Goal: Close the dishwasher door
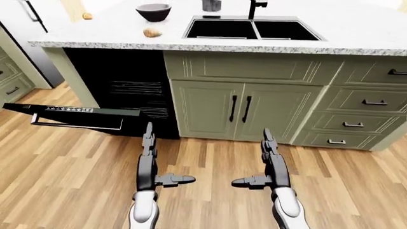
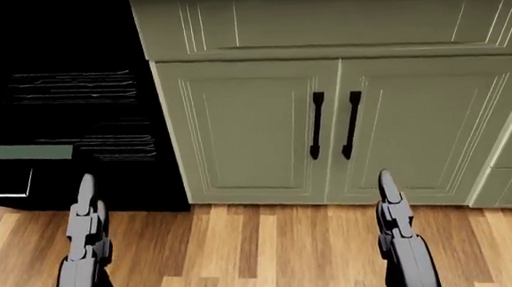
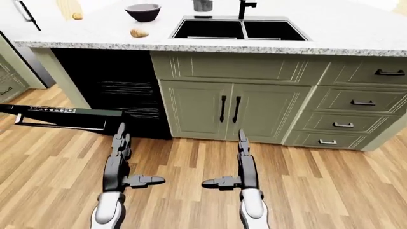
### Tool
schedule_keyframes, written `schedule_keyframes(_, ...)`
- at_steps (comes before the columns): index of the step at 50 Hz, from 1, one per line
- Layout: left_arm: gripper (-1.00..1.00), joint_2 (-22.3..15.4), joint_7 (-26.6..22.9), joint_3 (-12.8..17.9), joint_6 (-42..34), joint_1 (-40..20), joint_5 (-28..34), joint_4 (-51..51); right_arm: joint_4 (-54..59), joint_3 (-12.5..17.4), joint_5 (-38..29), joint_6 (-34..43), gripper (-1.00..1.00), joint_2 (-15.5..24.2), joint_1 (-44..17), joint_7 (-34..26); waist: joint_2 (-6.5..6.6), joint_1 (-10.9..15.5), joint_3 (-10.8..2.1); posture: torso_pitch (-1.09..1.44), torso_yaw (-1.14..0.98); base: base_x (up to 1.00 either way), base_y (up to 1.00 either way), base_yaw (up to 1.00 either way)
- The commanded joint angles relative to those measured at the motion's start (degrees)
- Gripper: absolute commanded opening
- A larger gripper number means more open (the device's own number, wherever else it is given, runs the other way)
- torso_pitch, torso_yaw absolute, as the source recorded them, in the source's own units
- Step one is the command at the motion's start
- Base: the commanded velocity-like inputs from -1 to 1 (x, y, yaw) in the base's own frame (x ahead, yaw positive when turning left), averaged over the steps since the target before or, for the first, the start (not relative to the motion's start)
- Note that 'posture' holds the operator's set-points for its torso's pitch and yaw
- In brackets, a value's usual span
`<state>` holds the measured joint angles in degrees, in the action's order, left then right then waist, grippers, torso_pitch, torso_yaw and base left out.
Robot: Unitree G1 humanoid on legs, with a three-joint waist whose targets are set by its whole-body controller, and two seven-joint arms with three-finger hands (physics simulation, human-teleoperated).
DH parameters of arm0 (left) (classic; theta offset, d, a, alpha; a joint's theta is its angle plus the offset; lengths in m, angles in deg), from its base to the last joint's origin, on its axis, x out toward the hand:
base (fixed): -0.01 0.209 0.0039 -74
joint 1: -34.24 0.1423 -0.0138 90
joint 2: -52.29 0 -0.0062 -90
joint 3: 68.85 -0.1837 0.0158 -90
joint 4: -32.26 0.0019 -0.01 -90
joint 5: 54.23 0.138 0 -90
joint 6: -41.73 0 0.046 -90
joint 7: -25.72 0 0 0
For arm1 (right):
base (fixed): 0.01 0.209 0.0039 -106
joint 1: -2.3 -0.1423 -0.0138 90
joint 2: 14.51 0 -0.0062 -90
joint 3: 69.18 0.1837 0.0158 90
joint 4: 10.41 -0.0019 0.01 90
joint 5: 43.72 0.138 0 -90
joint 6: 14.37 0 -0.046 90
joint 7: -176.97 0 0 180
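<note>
Our left hand (image 1: 149, 164) and right hand (image 1: 270, 167) hang empty, fingers spread, well clear of the dishwasher door (image 1: 76, 114). We stand facing the cabinet doors (image 1: 245, 112); reaching sideways for the lowered door's outer edge could unbalance us.

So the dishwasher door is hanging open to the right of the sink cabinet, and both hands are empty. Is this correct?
Not quite: the dishwasher door hangs open to the left of the sink cabinet, as the left-eye view shows. The left hand and right hand are indeed empty.

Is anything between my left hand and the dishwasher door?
Nothing visible. The left hand hangs open over bare floor, with the lowered dishwasher door just up and left of it in the left-eye view.
</note>
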<state>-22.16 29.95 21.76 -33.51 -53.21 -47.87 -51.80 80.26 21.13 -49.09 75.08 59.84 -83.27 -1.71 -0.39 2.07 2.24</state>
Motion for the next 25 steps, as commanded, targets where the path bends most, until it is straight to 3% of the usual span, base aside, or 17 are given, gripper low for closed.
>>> schedule_keyframes(1,1.00,0.13,0.23,-0.36,2.04,-0.73,0.39,-2.12,-2.66,0.29,0.17,-1.57,1.00,0.23,-0.86,0.02,-0.08,-0.06,-0.57,0.00,0.00,0.00,0.00,0.66)
schedule_keyframes(4,1.00,0.07,0.16,-0.29,1.57,-0.34,0.35,-3.30,-3.28,0.25,0.15,-1.32,1.00,0.18,-0.57,0.02,-0.96,0.16,-0.29,0.00,0.00,0.00,0.00,0.66)
schedule_keyframes(7,1.00,0.05,0.16,-0.21,1.35,-0.17,0.35,-3.92,-3.42,0.30,0.18,-1.18,1.00,0.21,-0.55,-0.05,-0.69,-0.38,-0.14,0.00,0.00,0.00,0.00,0.66)
schedule_keyframes(9,1.00,0.04,0.14,-0.16,1.24,-0.15,0.32,-4.08,-3.63,0.24,0.02,-1.04,1.00,0.21,-0.44,0.00,-0.22,-0.57,-0.70,0.00,0.00,0.00,0.00,0.66)
schedule_keyframes(13,1.00,0.04,0.16,-0.19,1.34,-0.09,0.46,-4.07,-3.72,0.34,-0.11,-1.00,1.00,0.27,-0.36,0.04,2.67,-1.07,-0.16,0.00,0.00,0.00,0.00,0.66)
schedule_keyframes(15,1.00,0.05,0.11,-0.20,1.24,0.02,0.45,-4.37,-3.90,0.28,-0.22,-0.90,1.00,0.21,-0.32,0.09,4.82,-1.03,-1.74,0.00,0.00,0.00,0.00,0.66)
schedule_keyframes(16,1.00,0.03,0.06,-0.15,1.12,0.06,0.36,-4.58,-4.09,0.26,-0.21,-0.80,1.00,0.20,-0.27,0.07,4.04,-0.19,-1.02,0.00,0.00,0.00,0.00,0.66)
schedule_keyframes(17,1.00,0.04,0.02,-0.13,1.05,0.11,0.30,-4.76,-4.10,0.26,-0.18,-0.84,1.00,0.19,-0.24,0.05,4.50,-0.51,-0.72,0.00,0.00,0.00,0.00,0.66)
schedule_keyframes(20,1.00,0.04,-0.05,-0.12,0.86,0.33,0.25,-5.32,-4.32,0.29,-0.18,-0.73,1.00,0.19,-0.15,0.05,2.78,0.26,-0.94,0.00,0.00,0.00,0.00,0.66)
schedule_keyframes(25,1.00,0.04,-0.07,-0.06,0.61,0.37,0.27,-5.68,-4.05,0.36,-0.20,-0.82,1.00,0.22,-0.22,0.10,-0.36,-0.86,0.12,0.00,0.00,0.00,0.00,0.66)
